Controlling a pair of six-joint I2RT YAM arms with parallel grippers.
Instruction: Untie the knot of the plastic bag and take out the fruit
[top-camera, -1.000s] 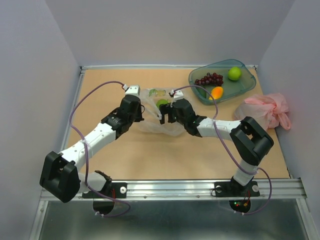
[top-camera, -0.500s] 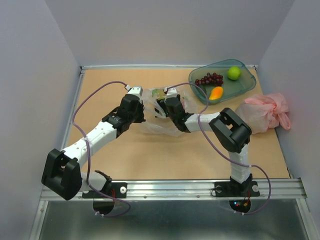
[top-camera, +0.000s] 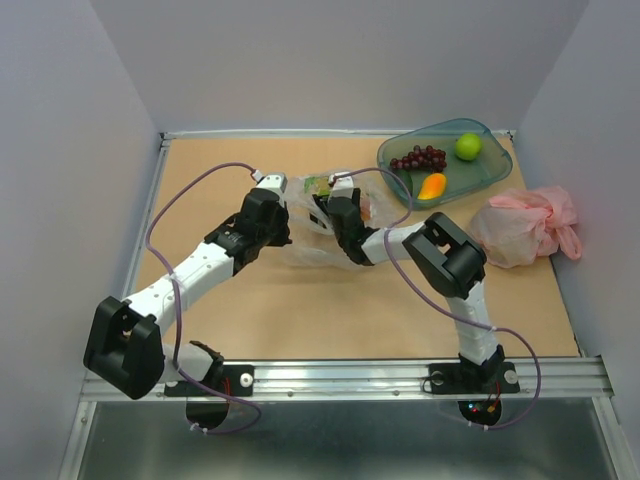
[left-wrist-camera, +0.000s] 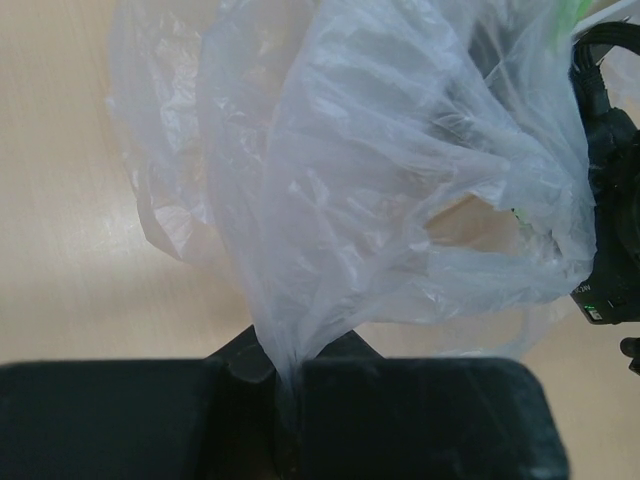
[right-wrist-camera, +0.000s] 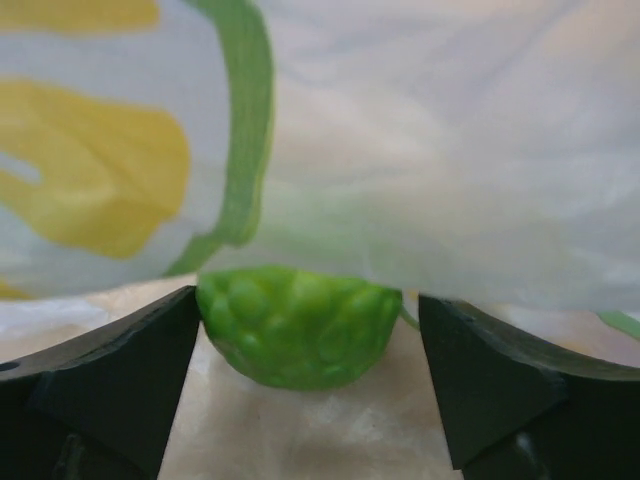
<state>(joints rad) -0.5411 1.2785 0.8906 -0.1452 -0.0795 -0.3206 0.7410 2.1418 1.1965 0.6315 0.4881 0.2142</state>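
- Teal tray: translucent, shallow, at the table's far right corner.
- Pink plastic bag: crumpled and knotted, on the table just nearer than the tray, at the right edge.
- Table: tan wooden top.
- Grey walls: enclose three sides.
- Metal rail: runs along the near edge.

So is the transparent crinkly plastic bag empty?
Not empty: bumpy green round fruit lies inside the plastic bag, within the open right pincer.
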